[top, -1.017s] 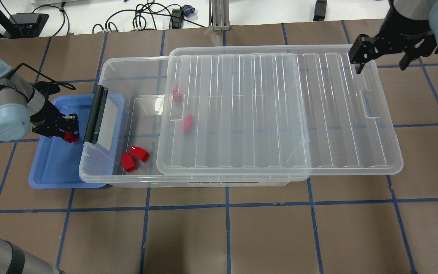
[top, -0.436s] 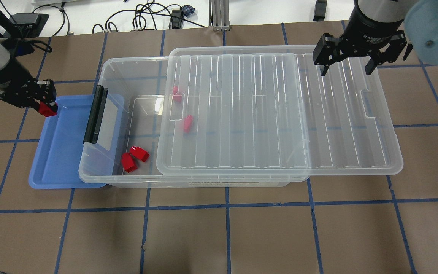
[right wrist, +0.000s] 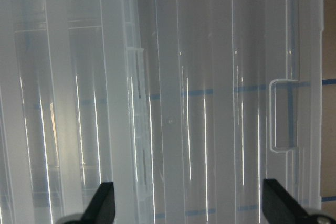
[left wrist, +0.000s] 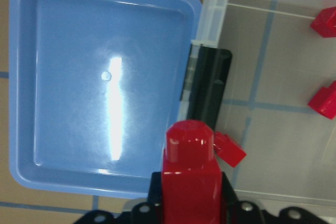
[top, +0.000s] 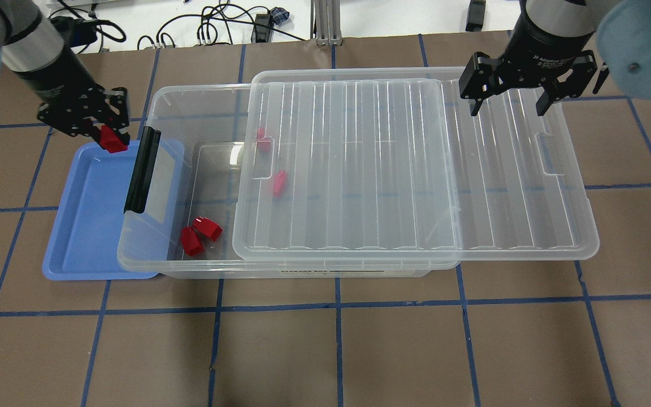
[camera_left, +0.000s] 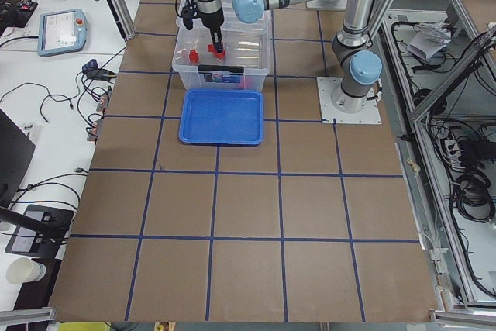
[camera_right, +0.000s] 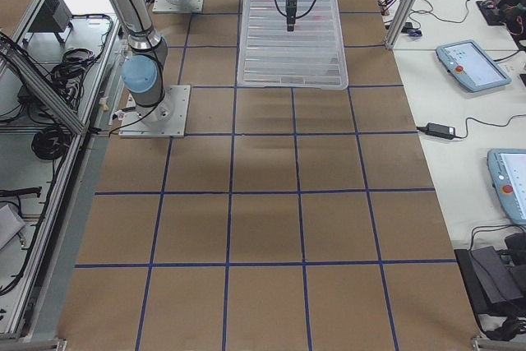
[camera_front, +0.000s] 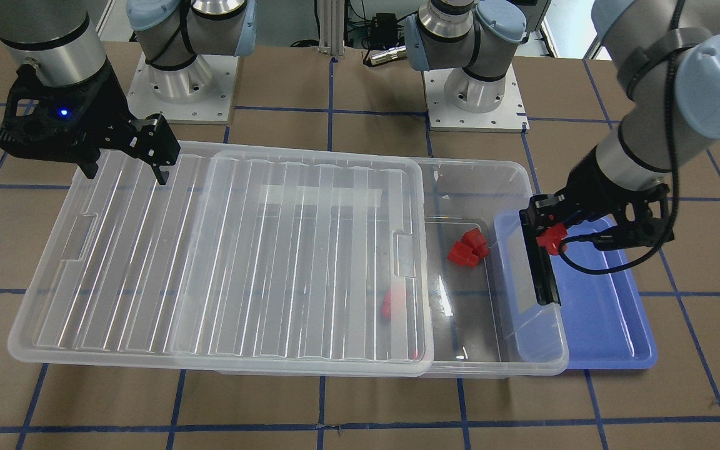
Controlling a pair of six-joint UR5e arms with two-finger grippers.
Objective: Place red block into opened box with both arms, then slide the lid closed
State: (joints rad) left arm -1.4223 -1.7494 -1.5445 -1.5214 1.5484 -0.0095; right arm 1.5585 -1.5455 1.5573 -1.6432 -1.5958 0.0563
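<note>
My left gripper [top: 112,138] is shut on a red block [top: 112,139], which hangs over the blue tray's far corner, just left of the box's black bar [top: 142,169]. In the left wrist view the red block [left wrist: 190,177] sticks out between the fingers above the bar. The clear box [top: 201,90] is open at its left end. The ribbed lid [top: 359,164] covers the rest and overhangs to the right. My right gripper [top: 507,107] is open above the lid's far right part, with nothing between its fingers [right wrist: 102,205].
Two red blocks [top: 200,234] lie in the box's open end and two more [top: 278,182] show faintly under the lid. The blue tray [top: 88,226] sits beside the box's left end. Cables lie beyond the table's far edge.
The left gripper has lifted the red block off the blue tray, swung away and come right to the box's black bar. The right gripper has moved left over the lid.
</note>
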